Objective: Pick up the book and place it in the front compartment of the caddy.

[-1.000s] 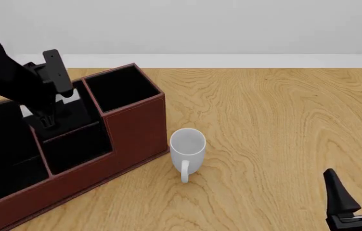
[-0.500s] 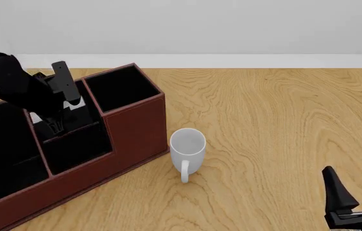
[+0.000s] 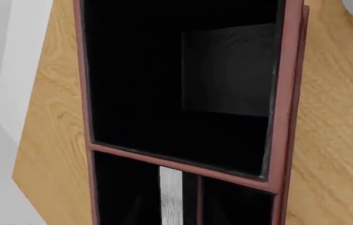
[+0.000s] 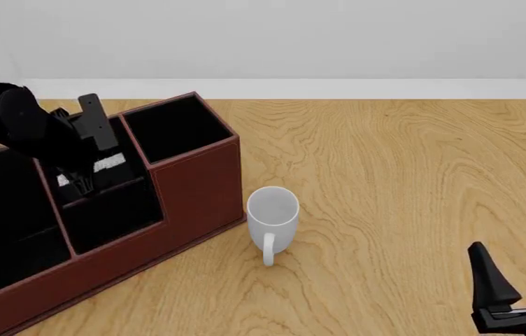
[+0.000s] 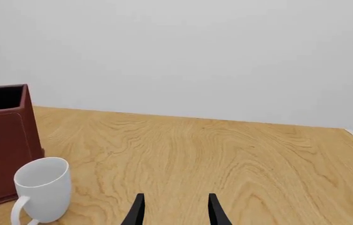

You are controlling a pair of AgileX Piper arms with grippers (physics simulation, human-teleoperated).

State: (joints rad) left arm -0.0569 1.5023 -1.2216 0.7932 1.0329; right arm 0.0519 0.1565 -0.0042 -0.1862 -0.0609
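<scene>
**A:** Where's the book from where you stand?

**B:** Down inside the caddy, in a narrow middle slot. All I see is a strip of white page edges, right under the left gripper. The gripper hangs over that slot with its fingers pointing down into it.

**A:** Is it gripping the book?

**B:** I cannot tell. The arm and the dark lining hide the fingertips. In the left wrist view the page edges show as a pale upright band in the slot nearest the camera, with the caddy's red rim crossing just beyond it and a big black compartment past that. The fingers don't show there clearly.

**A:** And the other arm?

**B:** The right gripper is well away from the caddy, low over the bare table, jaws spread apart with nothing between them. Its wrist view shows the two finger tips parted over wood grain.

**A:** Anything near it?

**B:** A white mug stands upright ahead of it and off to its left, just beside the caddy's tall end, handle turned toward the arms' side. It shows in the right wrist view as well, with the caddy's corner close behind it.
</scene>
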